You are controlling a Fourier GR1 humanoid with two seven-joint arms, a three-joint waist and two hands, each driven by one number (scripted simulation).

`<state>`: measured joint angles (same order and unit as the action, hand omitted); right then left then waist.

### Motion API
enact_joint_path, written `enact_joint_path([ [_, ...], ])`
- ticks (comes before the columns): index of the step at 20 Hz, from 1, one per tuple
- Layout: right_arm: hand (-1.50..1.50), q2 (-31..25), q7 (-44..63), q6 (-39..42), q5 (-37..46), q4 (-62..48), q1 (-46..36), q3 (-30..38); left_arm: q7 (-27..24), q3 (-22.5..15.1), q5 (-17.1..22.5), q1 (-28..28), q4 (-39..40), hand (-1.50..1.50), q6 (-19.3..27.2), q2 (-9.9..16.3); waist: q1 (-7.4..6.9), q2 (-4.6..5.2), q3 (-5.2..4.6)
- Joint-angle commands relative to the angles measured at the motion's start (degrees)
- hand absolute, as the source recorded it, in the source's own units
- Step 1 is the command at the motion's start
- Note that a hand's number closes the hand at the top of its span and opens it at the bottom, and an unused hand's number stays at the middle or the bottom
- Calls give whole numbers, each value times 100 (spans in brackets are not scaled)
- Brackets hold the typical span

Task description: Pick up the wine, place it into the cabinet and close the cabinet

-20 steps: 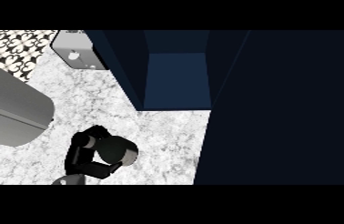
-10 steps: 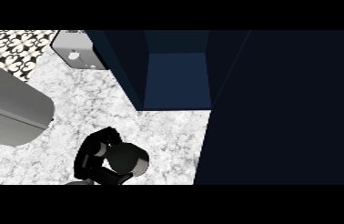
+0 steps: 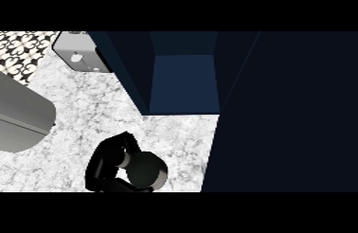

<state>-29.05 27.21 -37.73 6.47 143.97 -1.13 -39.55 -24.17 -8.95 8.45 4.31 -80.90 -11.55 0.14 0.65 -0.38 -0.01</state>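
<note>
The wine [image 3: 147, 171] shows as a dark round bottle seen from above, near the lower edge on the marble counter [image 3: 84, 109]. My left hand [image 3: 103, 165] is curled round its left side and shut on it. The cabinet [image 3: 183, 83] stands open just beyond, its dark blue inside facing me. Its open door [image 3: 287, 113] is a large dark panel filling the right of the view. The bottle is in front of the opening and a little to its left, outside the cabinet. My right hand does not show.
A big grey rounded object [image 3: 21, 116] lies at the left edge. A small grey box [image 3: 80, 52] stands at the back left beside the cabinet's left wall. Patterned tiles [image 3: 21, 49] show in the top left corner.
My left hand has carried the wine to the right and slightly toward the lower edge, closer to the line of the cabinet opening.
</note>
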Motion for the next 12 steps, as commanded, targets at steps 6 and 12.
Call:
enact_joint_path([
  [6,-150,-268,136,-42,371,1296,637,-190,414,-598,-16,-449,-501,150,1356,-14,57,-2,-3],
  [12,-150,-370,-41,14,110,1161,694,-19,577,-817,-103,-1242,14,150,2309,-14,62,17,-1],
])
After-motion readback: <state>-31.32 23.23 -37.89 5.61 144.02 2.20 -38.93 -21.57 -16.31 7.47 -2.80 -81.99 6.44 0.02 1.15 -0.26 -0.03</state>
